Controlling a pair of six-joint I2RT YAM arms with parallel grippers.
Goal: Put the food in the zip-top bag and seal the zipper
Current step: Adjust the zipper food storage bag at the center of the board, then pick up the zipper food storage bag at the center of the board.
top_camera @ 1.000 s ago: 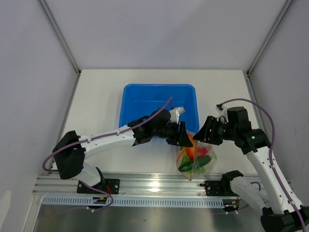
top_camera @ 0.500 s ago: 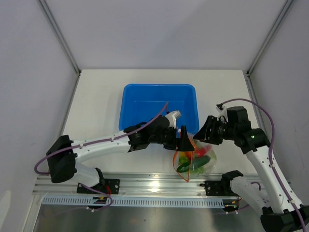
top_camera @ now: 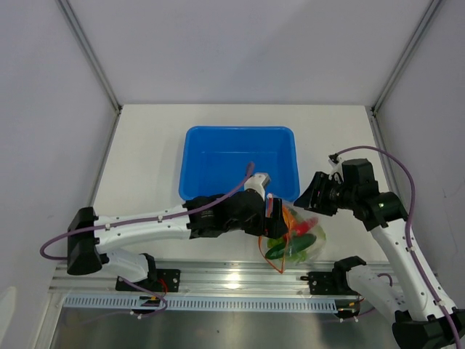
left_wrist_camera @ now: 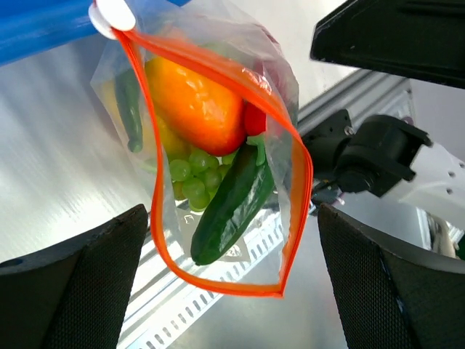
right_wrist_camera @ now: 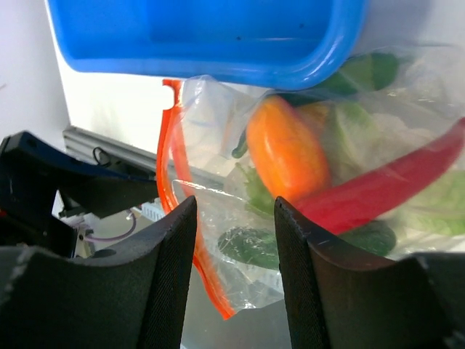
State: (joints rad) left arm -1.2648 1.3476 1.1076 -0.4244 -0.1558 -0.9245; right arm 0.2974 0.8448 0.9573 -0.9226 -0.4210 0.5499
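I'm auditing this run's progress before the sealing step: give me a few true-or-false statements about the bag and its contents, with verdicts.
1. The small clear plastic bag has its orange-red zipper strip sealed. False: the strip gapes in an open loop.
2. An orange toy fruit and a dark green toy cucumber are inside the bag. True.
3. The green toy grape bunch lies in the blue plastic tub. False: it is inside the bag, not the tub.
4. The left gripper is open. True.

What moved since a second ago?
The left gripper slid toward the near edge, alongside the bag. Its jaws opened wide. The bag shifted slightly left. The right gripper and tub stayed put.
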